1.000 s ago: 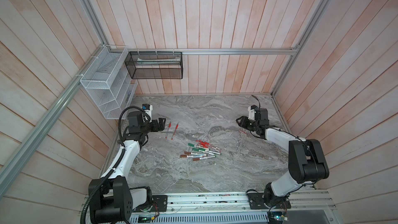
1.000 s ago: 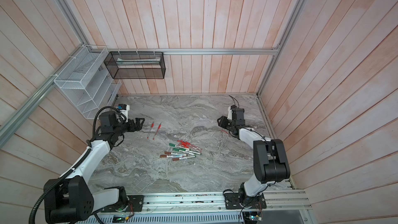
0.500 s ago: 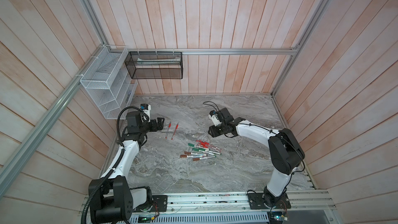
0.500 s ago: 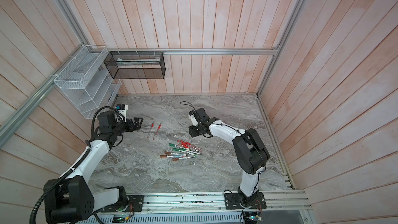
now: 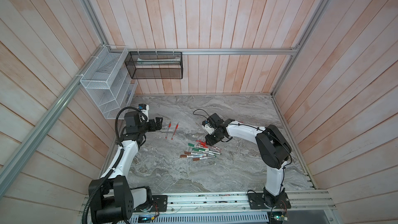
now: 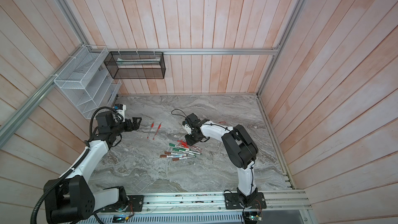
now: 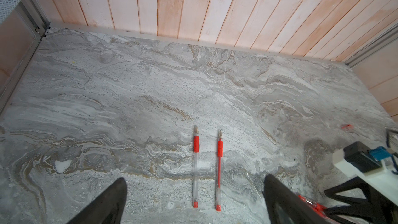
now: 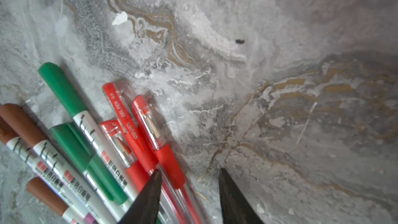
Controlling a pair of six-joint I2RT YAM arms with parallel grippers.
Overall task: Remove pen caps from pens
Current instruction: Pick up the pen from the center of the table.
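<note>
Two pincers: the right gripper (image 8: 189, 182) hangs low at the edge of the pile, jaws part-way apart with the clear barrels of red pens between them. The left gripper (image 7: 195, 199) is spread wide and empty.
Nearest thing: three red gel pens (image 8: 165, 158) lie side by side, caps (image 8: 148, 123) on. One black fingertip (image 8: 150, 190) overlaps their clear barrels.
Pile (image 5: 201, 151): green markers (image 8: 62, 89) and brown markers (image 8: 21, 123), all capped, lie against the red ones mid-table in both top views.
Bare pair (image 7: 195, 164): two red pens, tips exposed, lie parallel just ahead of the left gripper, well apart from the pile.
Step in hand: likely picking one red pen out of the pile.
Doing it well: straddle only the outermost barrel, crosswise, below its red grip. Close gently so its neighbours are not dragged. Lift it clear with the cap end free for the left gripper.
</note>
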